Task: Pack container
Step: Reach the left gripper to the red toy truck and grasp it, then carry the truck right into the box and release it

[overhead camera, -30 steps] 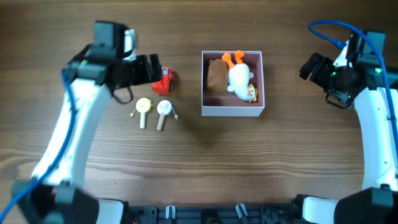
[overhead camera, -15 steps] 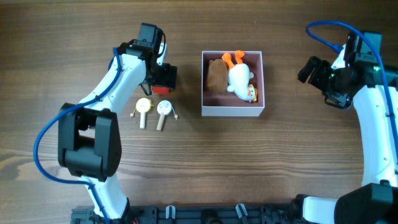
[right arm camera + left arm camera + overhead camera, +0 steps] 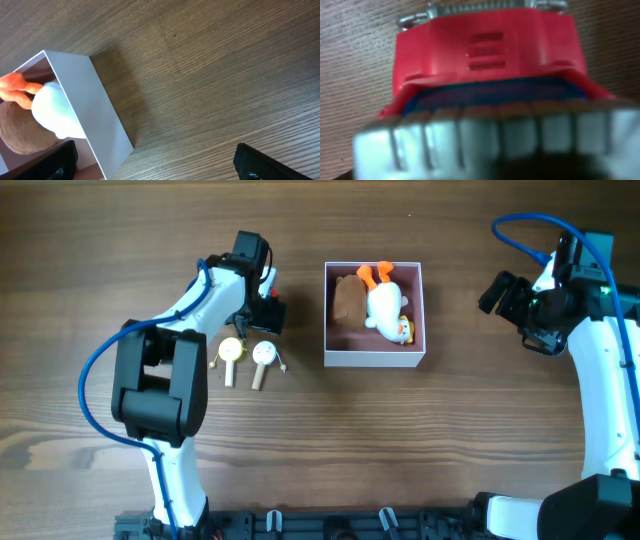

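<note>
The container (image 3: 375, 359), a square white box with a pink interior, stands at the table's middle and holds a brown plush (image 3: 348, 300) and a white duck (image 3: 385, 308) with orange feet. My left gripper (image 3: 268, 315) is down over a red toy truck (image 3: 259, 296) left of the container. The truck (image 3: 485, 50) fills the left wrist view and hides the fingers. My right gripper (image 3: 500, 290) is open and empty, right of the container and apart from it. In the right wrist view the open fingers (image 3: 157, 165) frame bare wood beside the container's wall (image 3: 95, 110).
Two small wooden rattle-like toys (image 3: 231, 352) (image 3: 264, 355) lie side by side just in front of the red truck. A blue cable loops above the right arm (image 3: 530, 225). Bare wooden table surrounds the container.
My left arm has swung in from the left and its gripper has come down onto the red truck. The right arm has barely moved.
</note>
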`<state>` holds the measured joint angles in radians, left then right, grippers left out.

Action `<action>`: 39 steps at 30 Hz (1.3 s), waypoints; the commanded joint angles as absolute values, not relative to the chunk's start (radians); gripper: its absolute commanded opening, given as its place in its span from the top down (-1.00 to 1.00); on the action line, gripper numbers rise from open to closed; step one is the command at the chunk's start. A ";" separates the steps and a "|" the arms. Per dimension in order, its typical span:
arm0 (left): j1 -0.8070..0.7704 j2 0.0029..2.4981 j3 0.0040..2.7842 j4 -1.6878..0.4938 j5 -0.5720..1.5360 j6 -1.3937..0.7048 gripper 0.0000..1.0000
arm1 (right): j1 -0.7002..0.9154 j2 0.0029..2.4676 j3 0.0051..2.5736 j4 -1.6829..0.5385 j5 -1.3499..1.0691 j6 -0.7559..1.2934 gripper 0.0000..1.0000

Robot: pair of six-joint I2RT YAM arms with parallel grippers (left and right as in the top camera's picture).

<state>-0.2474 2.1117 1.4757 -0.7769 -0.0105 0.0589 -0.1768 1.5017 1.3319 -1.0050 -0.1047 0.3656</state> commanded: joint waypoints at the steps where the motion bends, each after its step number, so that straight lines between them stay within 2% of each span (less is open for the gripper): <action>1: -0.253 2.121 1.494 -0.761 -0.013 0.090 -0.61 | -0.178 1.509 1.334 -1.008 -0.113 0.367 -0.99; 3: -0.253 2.121 1.494 -0.757 -0.013 0.090 -0.58 | -0.178 1.509 1.334 -1.008 -0.113 0.367 -0.99; 8: -0.257 2.118 1.494 -0.752 -0.013 0.090 -0.08 | -0.178 1.509 1.334 -1.011 -0.113 0.366 -1.00; 9: -0.258 2.114 1.494 -0.753 -0.013 0.089 -0.04 | -0.178 1.509 1.334 -1.011 -0.113 0.366 -0.99; 17: -0.285 1.977 1.562 -0.852 -0.013 0.089 -0.08 | -0.178 1.509 1.334 -1.028 -0.113 0.366 -1.00; 21: -0.351 1.866 1.655 -0.953 -0.013 0.090 -0.11 | -0.178 1.509 1.334 -1.039 -0.113 0.366 -1.00; 28: -0.566 1.733 1.676 -0.920 -0.013 0.133 0.16 | -0.178 1.509 1.334 -1.040 -0.105 0.366 -1.00; 34: -0.746 1.782 1.673 -0.897 -0.012 0.422 0.34 | -0.178 1.509 1.334 -1.043 -0.105 0.366 -0.99; 39: -0.800 1.894 1.673 -0.863 -0.012 0.620 0.42 | -0.178 1.509 1.334 -1.058 -0.105 0.366 -1.00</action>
<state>-0.7807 1.8126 1.6768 -0.8860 -0.0143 0.4076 -0.1768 1.5017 1.3319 -1.0492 -0.1043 0.3656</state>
